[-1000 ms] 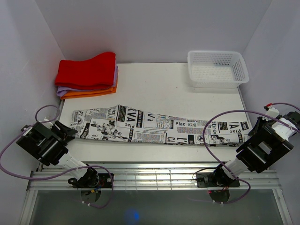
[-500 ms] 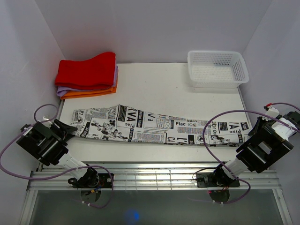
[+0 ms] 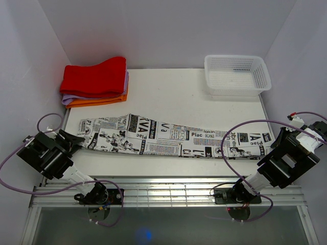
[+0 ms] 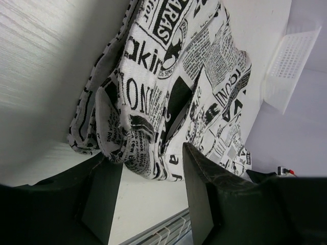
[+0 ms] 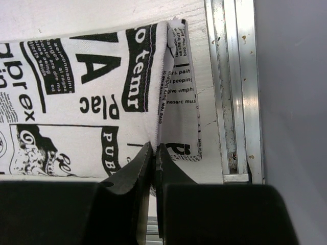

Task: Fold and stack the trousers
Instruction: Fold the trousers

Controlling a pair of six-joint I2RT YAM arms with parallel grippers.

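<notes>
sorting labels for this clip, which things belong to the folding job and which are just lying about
Job:
long white newspaper-print fabric trousers

Lying about:
white plastic mesh basket
folded red, purple and orange cloth stack

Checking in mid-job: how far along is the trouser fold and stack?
Done: the trousers lie stretched out flat at full length, apparently with one leg laid on the other. In hand: the right tool is shut on the hem end, and the left tool is open around the bunched opposite end, not yet gripping. Left: every crosswise fold, then stacking, probably onto the folded cloths at the back left.
</notes>
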